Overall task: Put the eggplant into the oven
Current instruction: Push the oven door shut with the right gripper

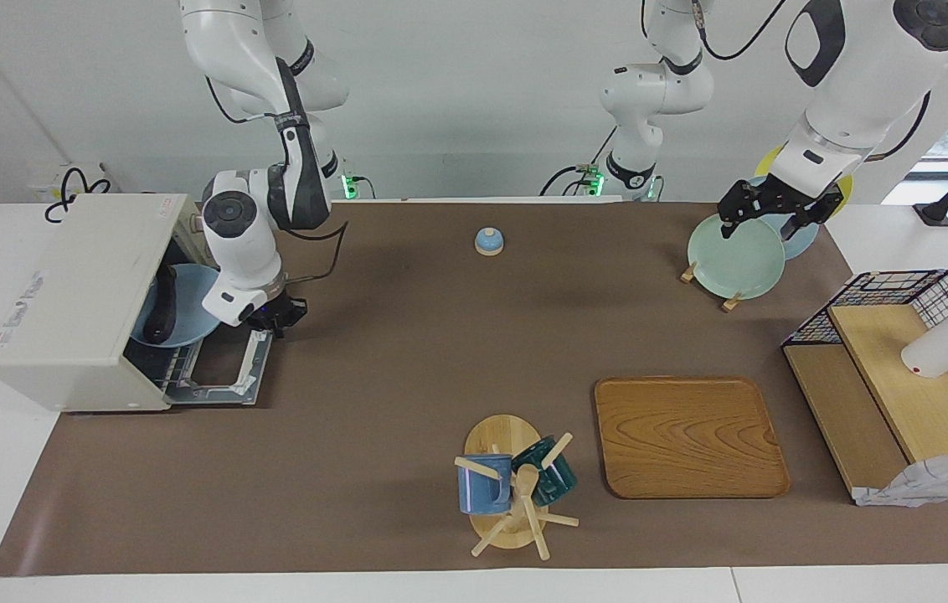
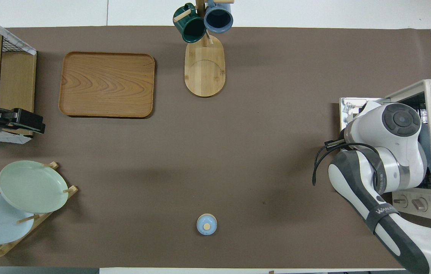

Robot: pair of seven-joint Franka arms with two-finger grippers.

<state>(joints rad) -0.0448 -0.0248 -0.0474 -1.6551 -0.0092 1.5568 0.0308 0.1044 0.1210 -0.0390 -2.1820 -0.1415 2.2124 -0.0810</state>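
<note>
The oven [image 1: 76, 297] is standing at the right arm's end of the table with its door [image 1: 223, 368] lying open and flat, and the eggplant [image 1: 164, 306] is already resting inside it on a light blue plate [image 1: 189, 314], which is still sticking out a little over the rack. The right gripper [image 1: 277, 316] is hanging just above the corner of the open door nearest to the robots, with its fingertips pressed together and nothing between them. I am judging that the step now is either pushing the plate deeper or lifting the door shut; for doing it well, the closed fingers should be going under the door's edge slowly and following its arc, without knocking the plate. The left gripper [image 1: 763, 219] is waiting high above the table, between the plate rack and the wooden shelf, its fingers spread wide and holding nothing
</note>
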